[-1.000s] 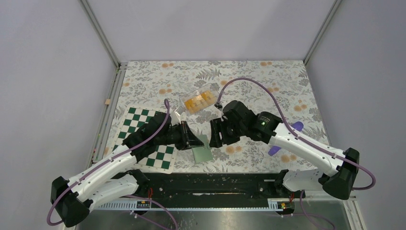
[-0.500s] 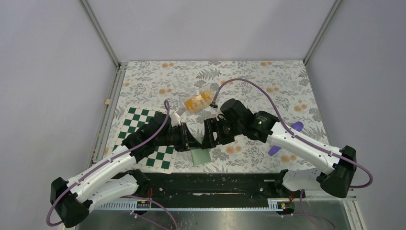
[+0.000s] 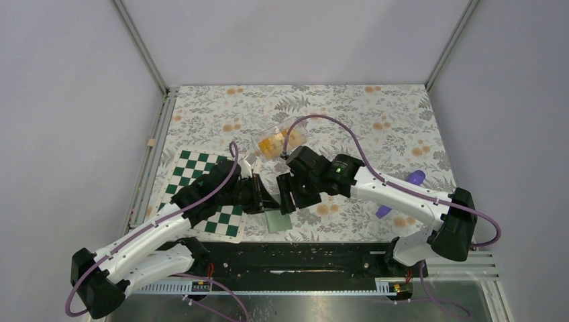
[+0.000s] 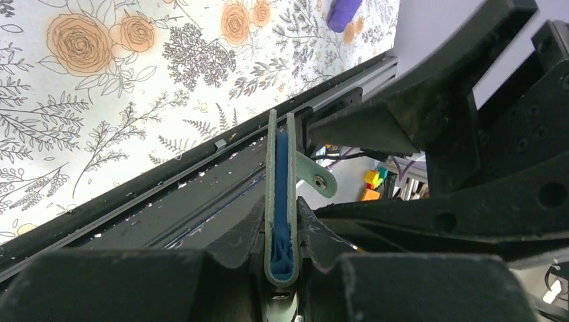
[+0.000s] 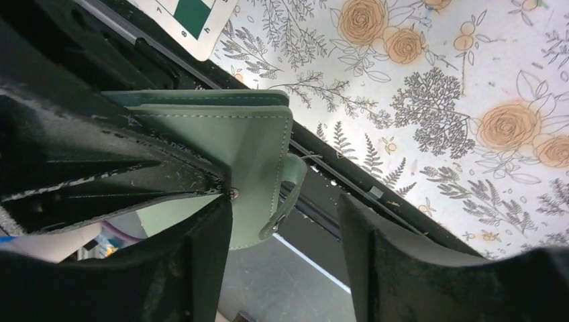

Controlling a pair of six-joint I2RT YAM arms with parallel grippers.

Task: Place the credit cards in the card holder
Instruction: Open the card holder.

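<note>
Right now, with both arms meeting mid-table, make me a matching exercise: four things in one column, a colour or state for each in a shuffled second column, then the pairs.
Column one
1. card holder
2. box contents
3. chequered board
4. right gripper

Column two
A. open
B. green and white squares
C. pinched edge-on in the left gripper
D. orange-yellow, inside a clear box

Pairs: 1-C, 2-D, 3-B, 4-A
</note>
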